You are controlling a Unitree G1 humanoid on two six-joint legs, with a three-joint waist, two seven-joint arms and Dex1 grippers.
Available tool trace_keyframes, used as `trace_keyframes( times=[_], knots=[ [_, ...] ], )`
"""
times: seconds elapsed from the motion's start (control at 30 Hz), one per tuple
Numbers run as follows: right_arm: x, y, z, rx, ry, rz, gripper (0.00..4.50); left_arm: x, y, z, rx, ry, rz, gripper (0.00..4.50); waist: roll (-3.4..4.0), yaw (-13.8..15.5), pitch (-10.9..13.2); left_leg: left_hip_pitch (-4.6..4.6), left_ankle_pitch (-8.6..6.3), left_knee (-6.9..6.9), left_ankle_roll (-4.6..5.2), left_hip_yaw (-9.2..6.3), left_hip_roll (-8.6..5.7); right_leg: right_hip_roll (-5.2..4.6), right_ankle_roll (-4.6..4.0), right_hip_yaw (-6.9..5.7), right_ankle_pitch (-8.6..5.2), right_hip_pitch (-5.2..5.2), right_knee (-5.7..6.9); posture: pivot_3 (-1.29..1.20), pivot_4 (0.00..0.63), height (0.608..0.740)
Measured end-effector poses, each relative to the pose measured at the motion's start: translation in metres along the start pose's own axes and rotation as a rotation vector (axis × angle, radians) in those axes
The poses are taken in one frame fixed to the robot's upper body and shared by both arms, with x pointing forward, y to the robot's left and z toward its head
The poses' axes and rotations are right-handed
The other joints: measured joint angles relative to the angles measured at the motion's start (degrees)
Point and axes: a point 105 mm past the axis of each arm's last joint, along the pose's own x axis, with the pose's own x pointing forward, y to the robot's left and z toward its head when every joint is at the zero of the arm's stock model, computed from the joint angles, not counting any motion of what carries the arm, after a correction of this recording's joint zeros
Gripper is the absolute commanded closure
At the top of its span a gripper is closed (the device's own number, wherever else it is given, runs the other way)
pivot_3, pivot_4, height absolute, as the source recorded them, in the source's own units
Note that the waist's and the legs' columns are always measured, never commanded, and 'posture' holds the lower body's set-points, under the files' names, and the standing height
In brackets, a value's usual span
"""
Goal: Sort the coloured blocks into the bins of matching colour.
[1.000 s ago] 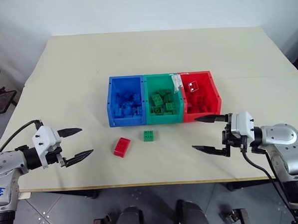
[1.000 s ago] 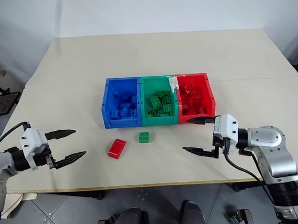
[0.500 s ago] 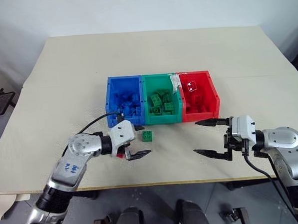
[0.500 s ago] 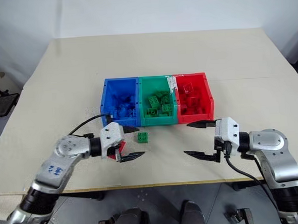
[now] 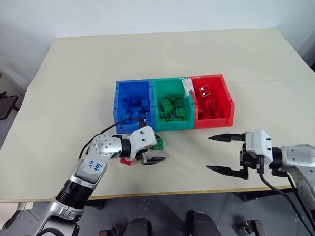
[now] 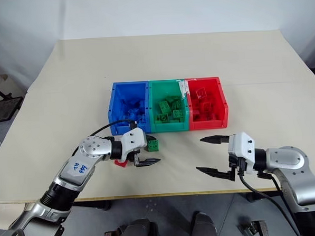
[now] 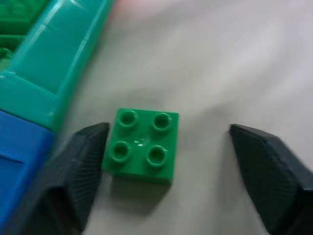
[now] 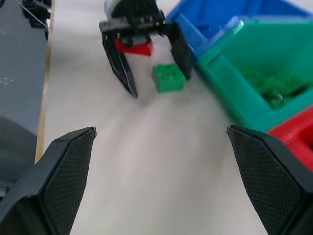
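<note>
Green block: small square studded plastic brick [image 7: 142,146], four studs up, lying flat on the beige tabletop [image 5: 67,101], just in front of the green bin, nearer the table's near edge than its far edge.
Left gripper: [image 7: 166,161] spread around the green block, one finger touching or almost touching its side, the other well clear; nothing pinched yet.
Right gripper: [image 5: 225,154] spread wide, empty, hovering over the table near its near edge, right of the bins.
Red block: oblong red plastic brick [image 5: 126,161], mostly hidden under the left gripper's wrist, toward the near edge.
Bins: three joined open plastic boxes, blue [image 5: 117,107], green [image 5: 155,99], red [image 5: 227,98], mid-table, each already holding bricks of its own colour.
Risk 1: block sits off-centre between the fingers; closing would likely shove it sideways or twist it before the far finger arrives.
Risk 2: inner finger is close to the green bin's front wall [image 7: 58,58]; could snag it and drag the whole row.
Risk 3: wrist may nudge the red block, shifting it.
Progress guess: two loose blocks left.
</note>
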Motion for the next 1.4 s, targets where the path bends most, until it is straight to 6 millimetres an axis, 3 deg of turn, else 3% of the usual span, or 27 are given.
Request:
trace_keyframes(
  times=[0.2,0.4,0.5,0.63,0.73,0.83,0.97,1.1,1.27,1.4],
  knots=[
    [-0.003,0.000,-0.001,0.007,0.008,-0.004,0.00,0.001,-0.005,0.000,-0.004,0.009,-0.041,3.02,0.00,0.0,0.0,0.02,0.00,0.01,0.00,0.00,0.01,0.00,0.00,0.01,0.00,0.01,0.01,0.00,0.150,0.740],
    [-0.010,0.000,-0.003,0.020,0.018,-0.031,0.00,0.001,-0.003,0.003,-0.004,-0.024,-0.041,3.02,0.00,0.0,0.0,0.01,0.00,0.03,0.00,0.00,0.01,0.00,0.00,0.01,0.00,0.02,0.00,0.00,0.150,0.740],
    [-0.015,-0.006,0.003,0.003,-0.002,-0.087,0.00,0.000,0.004,0.025,-0.012,-0.171,-0.006,3.02,-0.01,0.1,0.0,-0.03,0.00,0.06,0.00,-0.01,0.01,0.00,0.00,0.01,0.00,0.01,-0.01,0.00,0.150,0.740],
    [-0.013,-0.018,0.025,-0.008,-0.152,-0.248,0.00,-0.002,0.043,0.070,0.003,-0.343,0.202,3.02,-0.04,0.4,0.0,-0.06,0.01,0.14,0.01,-0.05,-0.02,-0.01,0.01,-0.01,0.01,0.03,0.01,0.00,0.150,0.740],
    [-0.019,-0.026,0.029,-0.002,-0.173,-0.343,0.00,0.001,0.071,0.093,-0.006,-0.395,0.331,3.02,-0.05,0.7,0.0,-0.06,0.00,0.11,0.02,-0.04,-0.05,-0.01,0.04,0.00,0.02,0.03,-0.02,0.00,0.150,0.740],
    [-0.026,-0.024,0.026,0.012,-0.154,-0.383,0.00,0.012,0.088,0.102,-0.048,-0.406,0.367,3.02,-0.05,1.1,0.0,-0.05,0.00,0.02,0.02,-0.01,-0.06,-0.01,0.04,-0.01,0.02,0.00,-0.03,0.00,0.150,0.740],
    [-0.029,-0.022,0.021,0.033,-0.135,-0.403,0.00,0.028,0.098,0.095,-0.082,-0.341,0.366,3.02,-0.05,1.2,0.0,-0.06,0.00,0.01,0.05,0.04,-0.06,-0.01,0.04,-0.01,0.02,-0.01,-0.07,0.00,0.150,0.740],
    [-0.031,-0.022,0.025,0.018,-0.139,-0.420,0.00,0.040,0.100,0.094,-0.106,-0.319,0.339,1.66,-0.05,1.2,0.0,-0.06,0.00,0.02,0.06,0.05,-0.06,-0.01,0.04,-0.01,0.02,-0.01,-0.07,0.00,0.150,0.740],
    [-0.031,-0.022,0.027,0.011,-0.140,-0.422,0.00,0.032,0.097,0.100,-0.073,-0.371,0.305,0.08,-0.05,1.2,0.0,-0.08,0.00,0.02,0.06,0.05,-0.06,-0.01,0.04,0.00,0.02,-0.03,-0.09,0.00,0.150,0.740],
    [-0.026,-0.025,0.032,-0.011,-0.148,-0.385,0.00,-0.001,0.090,0.084,-0.024,-0.386,0.290,0.03,-0.03,-0.1,0.0,-0.02,0.00,-0.05,0.06,0.04,-0.02,-0.01,0.04,0.00,0.02,-0.04,-0.02,0.00,0.150,0.740]
  ],
)
